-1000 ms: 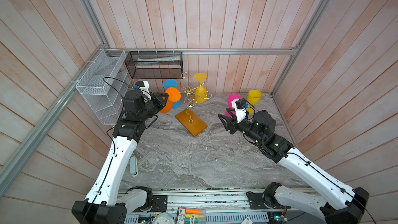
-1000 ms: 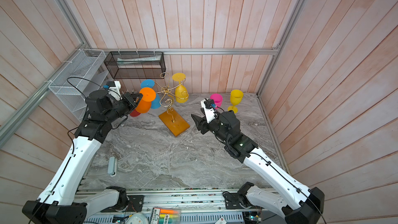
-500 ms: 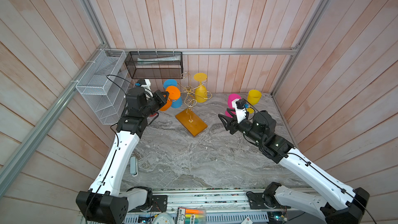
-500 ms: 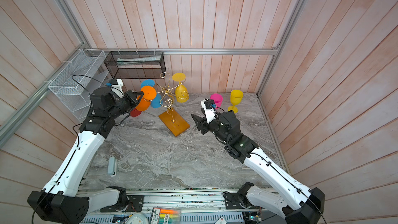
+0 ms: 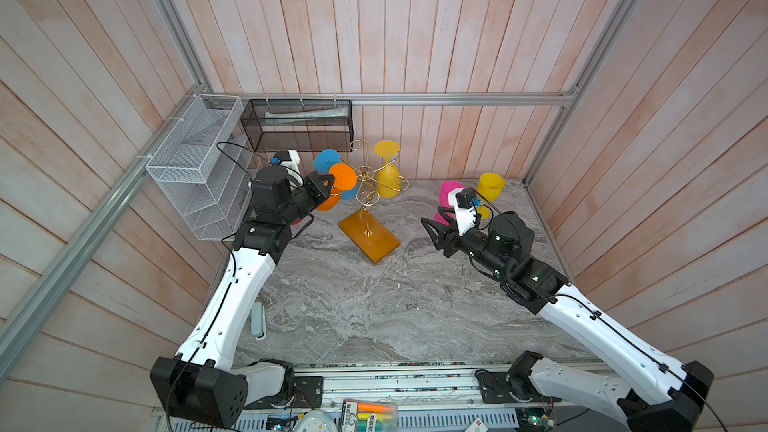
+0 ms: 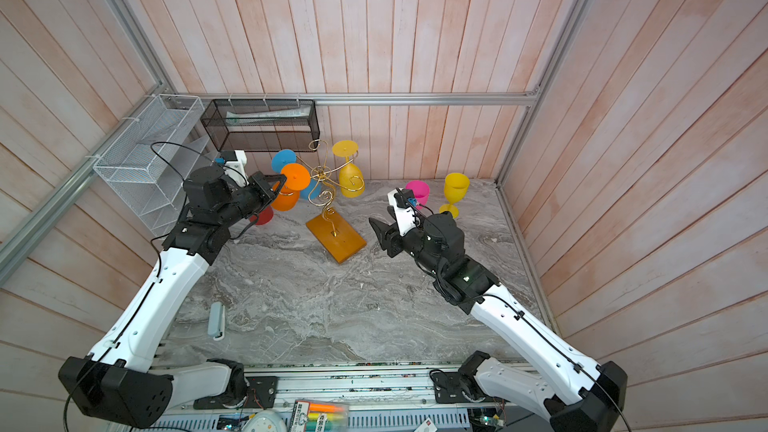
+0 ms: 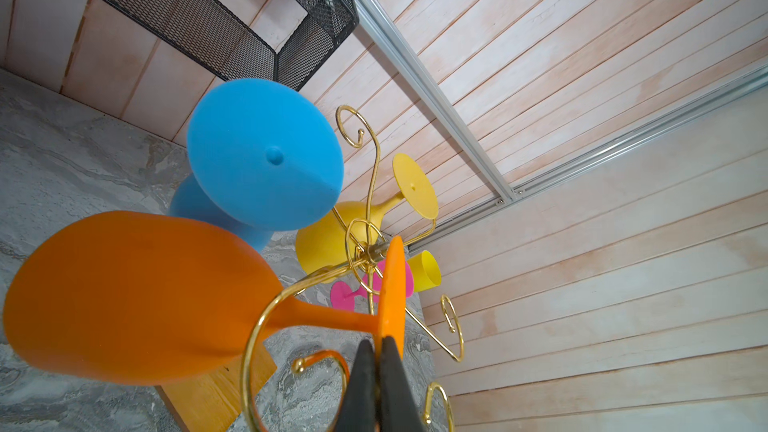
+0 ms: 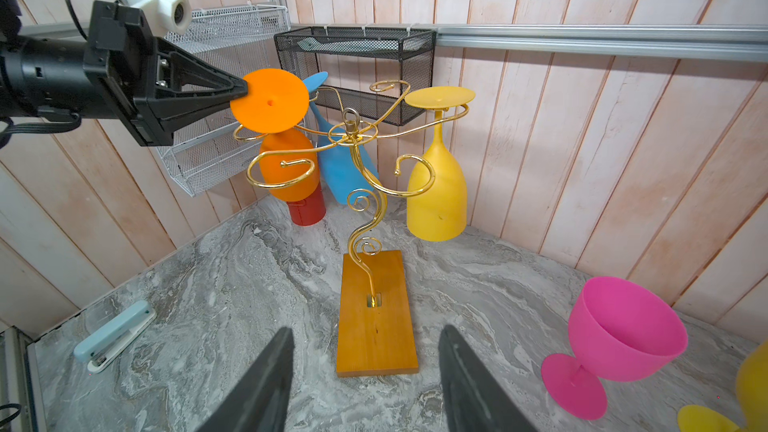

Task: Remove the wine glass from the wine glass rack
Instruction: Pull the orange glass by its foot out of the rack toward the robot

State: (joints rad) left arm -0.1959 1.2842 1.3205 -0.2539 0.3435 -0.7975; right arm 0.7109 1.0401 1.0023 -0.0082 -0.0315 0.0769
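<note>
Orange plastic wine glass (image 8: 270, 101) hangs bowl-down in a curled arm of the gold wire wine glass rack (image 8: 351, 118), with the left gripper (image 8: 243, 91) clamped on the edge of its round foot. Near the rack's wooden base, the right gripper (image 8: 366, 329) hovers, jaws apart.

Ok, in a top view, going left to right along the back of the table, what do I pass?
White wire mesh basket → left tool pinching the foot of the orange plastic wine glass → yellow plastic wine glass hanging upside down → pink plastic wine glass → upright yellow plastic wine glass.
</note>
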